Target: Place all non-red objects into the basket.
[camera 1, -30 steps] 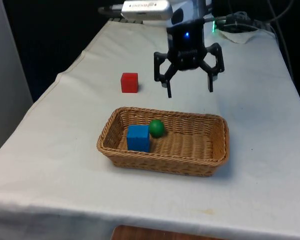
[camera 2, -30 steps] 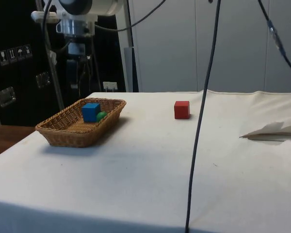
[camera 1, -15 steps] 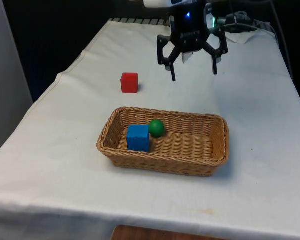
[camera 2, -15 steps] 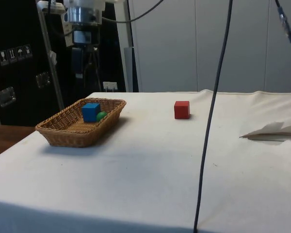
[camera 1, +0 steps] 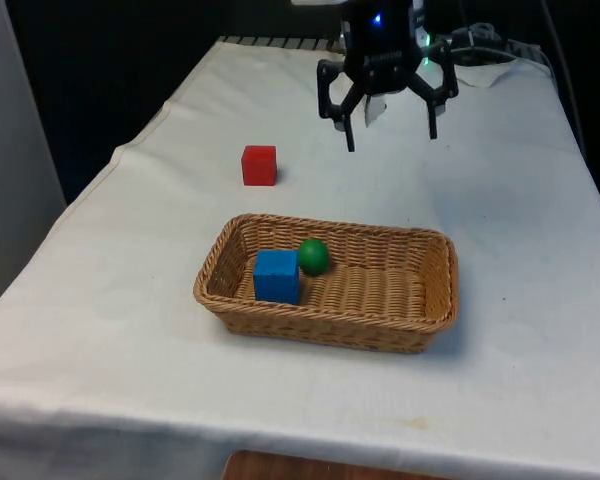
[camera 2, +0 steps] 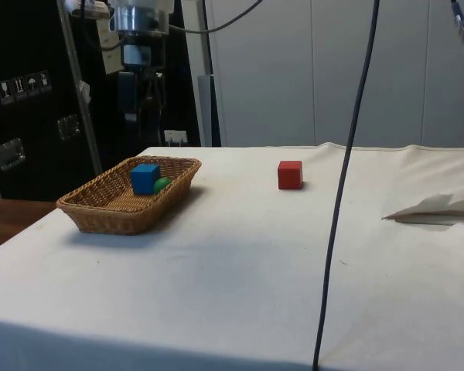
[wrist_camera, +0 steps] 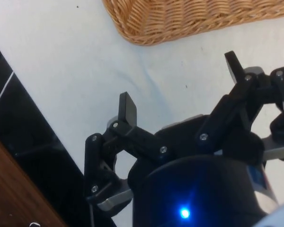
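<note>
The black two-finger gripper hangs high, fingers spread wide with nothing between them, over bare white cloth just behind the basket. Below it stands nothing. The small red cube sits alone toward the front view's left edge, well apart from the woven wicker basket, whose low walls ring a blue cube and green ball at one end; its other end lies open

Front view: elevated, looking down table length. Side view: low, near table edge, facing across. Both share woven wicker basket and red cube. Wrist view: close, downward (basket corner).
</note>
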Controlling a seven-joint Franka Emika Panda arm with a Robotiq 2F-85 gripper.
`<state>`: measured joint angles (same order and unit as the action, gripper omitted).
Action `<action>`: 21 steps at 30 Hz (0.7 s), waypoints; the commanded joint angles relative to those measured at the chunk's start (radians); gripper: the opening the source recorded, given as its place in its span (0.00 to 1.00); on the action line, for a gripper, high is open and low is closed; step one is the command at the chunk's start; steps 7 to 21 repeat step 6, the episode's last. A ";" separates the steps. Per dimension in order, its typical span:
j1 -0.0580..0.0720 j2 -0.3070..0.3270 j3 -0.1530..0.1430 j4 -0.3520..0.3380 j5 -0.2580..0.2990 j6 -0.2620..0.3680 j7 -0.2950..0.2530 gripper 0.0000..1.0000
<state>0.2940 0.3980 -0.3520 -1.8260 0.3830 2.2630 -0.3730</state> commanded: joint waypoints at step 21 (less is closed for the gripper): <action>0.006 -0.004 -0.003 -0.004 -0.013 0.005 0.014 1.00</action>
